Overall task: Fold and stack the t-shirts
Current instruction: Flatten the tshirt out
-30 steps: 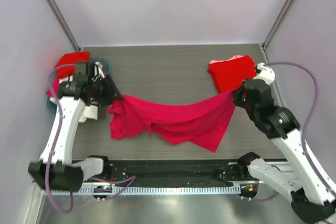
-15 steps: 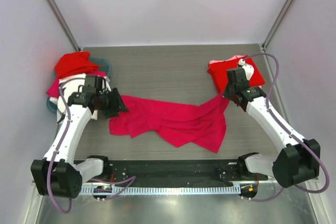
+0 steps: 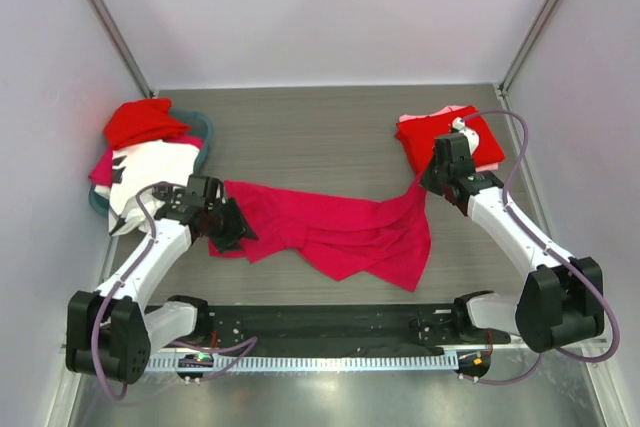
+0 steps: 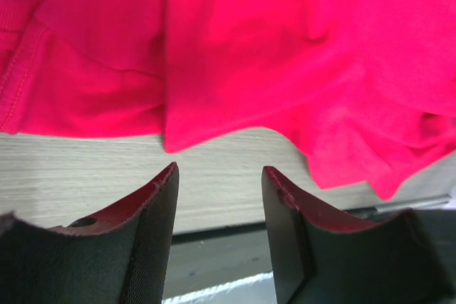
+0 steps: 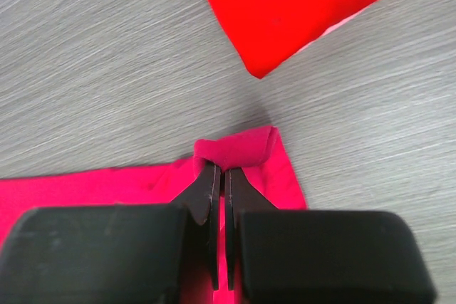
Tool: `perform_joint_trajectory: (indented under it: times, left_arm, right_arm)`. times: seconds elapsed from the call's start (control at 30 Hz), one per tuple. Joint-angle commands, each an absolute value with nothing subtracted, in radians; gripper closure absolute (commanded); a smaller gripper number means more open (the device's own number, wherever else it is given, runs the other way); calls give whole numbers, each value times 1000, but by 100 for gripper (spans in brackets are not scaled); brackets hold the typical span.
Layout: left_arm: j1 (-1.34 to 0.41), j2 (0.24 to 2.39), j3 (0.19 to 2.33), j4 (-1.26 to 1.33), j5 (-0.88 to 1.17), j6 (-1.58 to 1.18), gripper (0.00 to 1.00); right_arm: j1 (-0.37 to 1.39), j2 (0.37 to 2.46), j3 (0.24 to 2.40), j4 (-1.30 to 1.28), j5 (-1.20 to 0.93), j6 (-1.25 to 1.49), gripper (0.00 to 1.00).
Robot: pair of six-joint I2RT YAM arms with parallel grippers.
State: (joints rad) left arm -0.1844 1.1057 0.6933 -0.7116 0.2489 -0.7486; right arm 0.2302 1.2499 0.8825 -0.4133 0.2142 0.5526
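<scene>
Left jaws apart beside crimson shirt (image 3: 340, 232) | right jaws pinching its corner

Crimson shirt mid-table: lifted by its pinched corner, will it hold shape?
Probably not: the crimson shirt lies wrinkled and overlapped, so it should sag. Likely light, since the right gripper bunches its corner in a thin pinch. With the left gripper open, the far end would probably drag.
</scene>
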Motion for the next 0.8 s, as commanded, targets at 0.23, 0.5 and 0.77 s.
perform_joint_trajectory:
  times: [0.23, 0.5, 0.77]
  left_arm:
    - [-201, 1094, 551, -476, 155, -877, 53]
    - [-252, 1199, 529, -436, 161, -861, 57]
    - [-319, 1180, 525, -446, 78, -876, 62]
  right_arm:
    - [219, 1163, 868, -351, 161, 561, 99]
    - [216, 1181, 845, -338, 152, 574, 99]
    - [215, 1172, 842, -336, 153, 583, 99]
